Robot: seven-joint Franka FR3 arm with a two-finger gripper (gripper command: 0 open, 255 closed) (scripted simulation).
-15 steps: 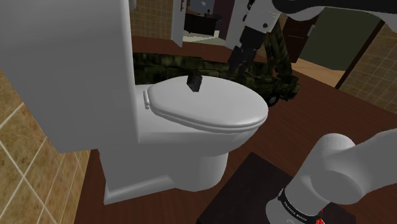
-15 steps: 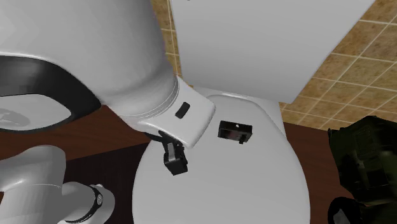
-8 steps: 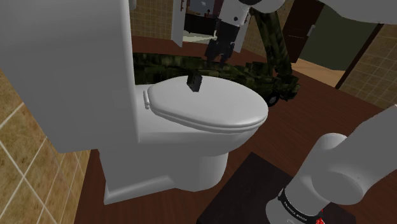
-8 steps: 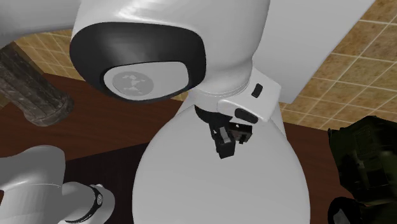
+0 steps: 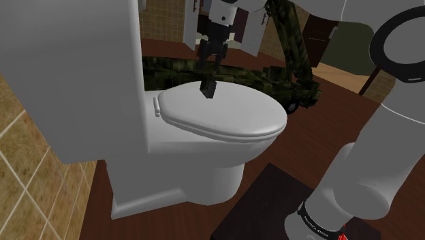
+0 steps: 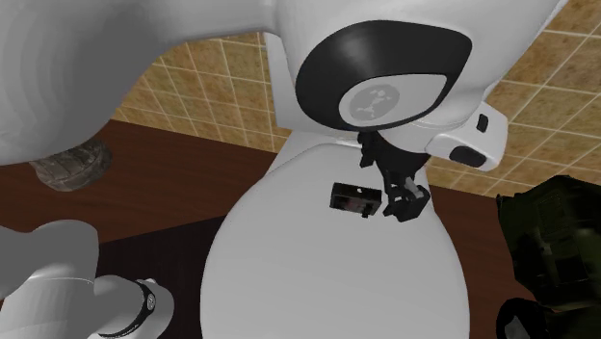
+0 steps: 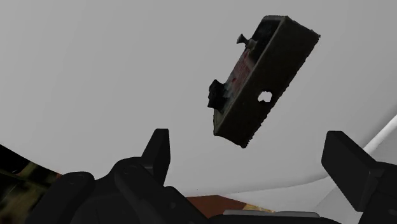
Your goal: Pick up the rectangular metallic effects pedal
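Fingers spread and empty above the white toilet lid (image 5: pixel 231 116), the black gripper (image 5: pixel 207 58) should pinch the long sides of the small dark rectangular pedal (image 7: pixel 261 83), which looks rigid, light and slippery.

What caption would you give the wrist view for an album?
Open jaws hover above a dark box-shaped pedal lying on the white toilet lid.

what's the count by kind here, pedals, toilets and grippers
pedal: 1
toilet: 1
gripper: 1
total: 3
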